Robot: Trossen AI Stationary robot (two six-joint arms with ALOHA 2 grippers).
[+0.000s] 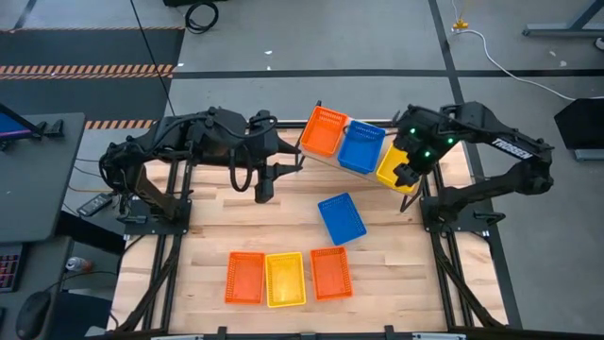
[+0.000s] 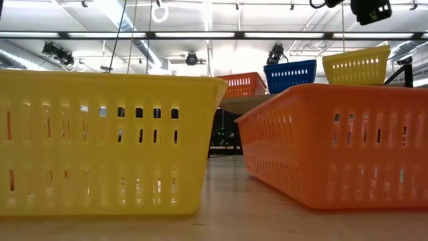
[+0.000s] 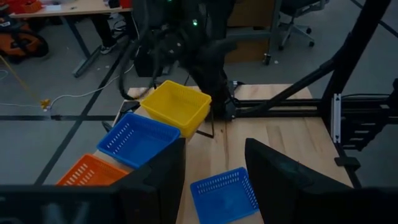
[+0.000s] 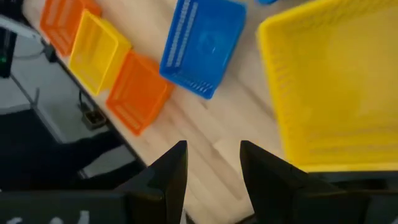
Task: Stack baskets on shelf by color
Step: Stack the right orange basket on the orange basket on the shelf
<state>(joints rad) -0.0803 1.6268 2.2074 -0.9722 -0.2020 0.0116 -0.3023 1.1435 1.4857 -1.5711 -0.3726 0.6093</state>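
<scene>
The shelf (image 2: 242,103) at the table's far side carries an orange basket (image 1: 324,131), a blue basket (image 1: 361,147) and a yellow basket (image 1: 393,166) side by side on their bottoms. A second blue basket (image 1: 341,218) lies on the table in front of it. Near the front edge sit an orange basket (image 1: 244,278), a yellow basket (image 1: 285,280) and another orange basket (image 1: 330,272) in a row. My right gripper (image 4: 213,163) is open, above the shelf's yellow basket (image 4: 336,87) at its near right corner. My left gripper (image 3: 214,171) is open, above the table left of the shelf.
Black frame rails (image 1: 445,269) run along the table's left and right sides. Bare wooden tabletop (image 1: 283,222) lies between the shelf and the front row. In the low view the front yellow basket (image 2: 100,140) and orange basket (image 2: 341,144) fill the foreground.
</scene>
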